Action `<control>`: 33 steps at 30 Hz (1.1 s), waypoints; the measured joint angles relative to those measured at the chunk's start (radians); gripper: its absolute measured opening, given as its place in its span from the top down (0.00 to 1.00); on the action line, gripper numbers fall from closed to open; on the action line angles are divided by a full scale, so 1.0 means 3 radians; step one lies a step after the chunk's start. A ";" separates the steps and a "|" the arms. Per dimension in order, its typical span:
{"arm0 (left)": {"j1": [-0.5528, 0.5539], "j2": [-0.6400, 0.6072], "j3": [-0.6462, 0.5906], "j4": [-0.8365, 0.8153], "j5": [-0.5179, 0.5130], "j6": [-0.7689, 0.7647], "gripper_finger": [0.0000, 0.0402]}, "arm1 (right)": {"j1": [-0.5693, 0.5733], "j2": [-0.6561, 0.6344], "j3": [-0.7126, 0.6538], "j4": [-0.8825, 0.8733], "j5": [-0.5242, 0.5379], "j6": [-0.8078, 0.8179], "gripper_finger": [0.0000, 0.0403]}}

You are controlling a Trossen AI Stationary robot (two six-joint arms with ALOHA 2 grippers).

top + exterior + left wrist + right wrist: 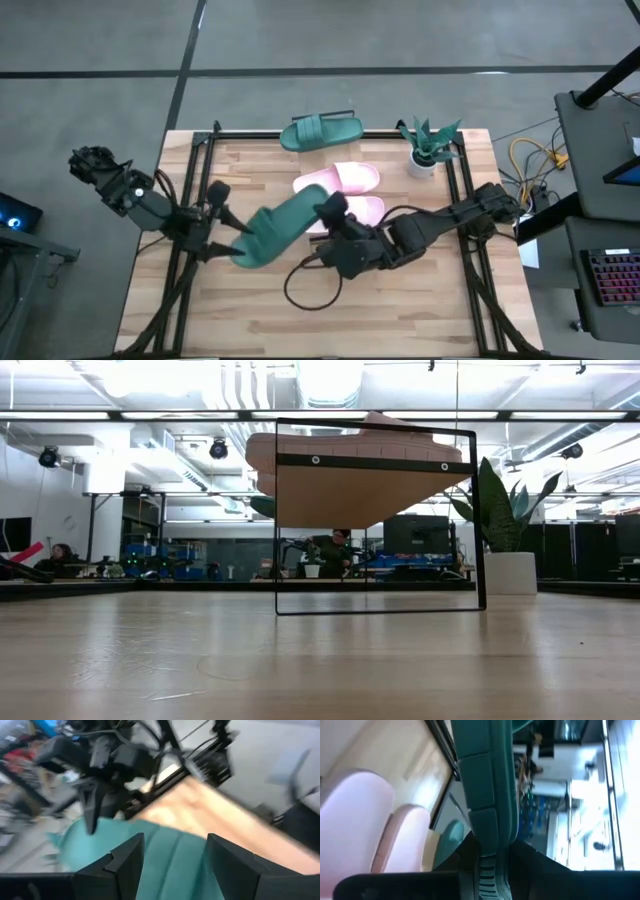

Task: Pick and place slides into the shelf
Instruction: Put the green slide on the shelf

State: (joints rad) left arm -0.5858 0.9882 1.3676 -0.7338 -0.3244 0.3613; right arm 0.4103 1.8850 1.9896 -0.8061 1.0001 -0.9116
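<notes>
Landmark: plant pot (425, 160) on table (250, 150). Two slides (338, 178) (350, 212) left of pot; one slide (320, 131) behind-left at shelf edge; fourth slide (280, 228) farthest left.

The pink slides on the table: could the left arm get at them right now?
Probably not directly. The teal slide, clamped by the right gripper, hangs between the open left gripper and the pink slides.

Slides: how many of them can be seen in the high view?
4. One green slide lies at the table's far edge, two pink slides lie mid-table, and the right gripper holds another green slide. None seems hidden.
</notes>
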 joint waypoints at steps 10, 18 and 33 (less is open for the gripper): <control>-0.0002 0.0323 -0.0021 0.0069 -0.0858 0.0838 0.56 | 0.0003 -0.0123 -0.0001 -0.0349 0.0191 0.0572 0.87; -0.0010 0.0450 -0.0022 0.0065 -0.1146 0.0917 0.60 | 0.0003 -0.0199 -0.0003 -0.0383 0.0361 0.0605 0.88; -0.0014 0.0409 -0.0026 0.0145 -0.1491 0.1035 0.60 | 0.0004 -0.0286 -0.0003 -0.0710 0.0432 0.0930 0.88</control>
State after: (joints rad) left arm -0.5900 1.1110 1.3598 -0.6903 -0.7718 0.6717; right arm 0.4114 1.7992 1.9888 -1.0190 1.1296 -0.6325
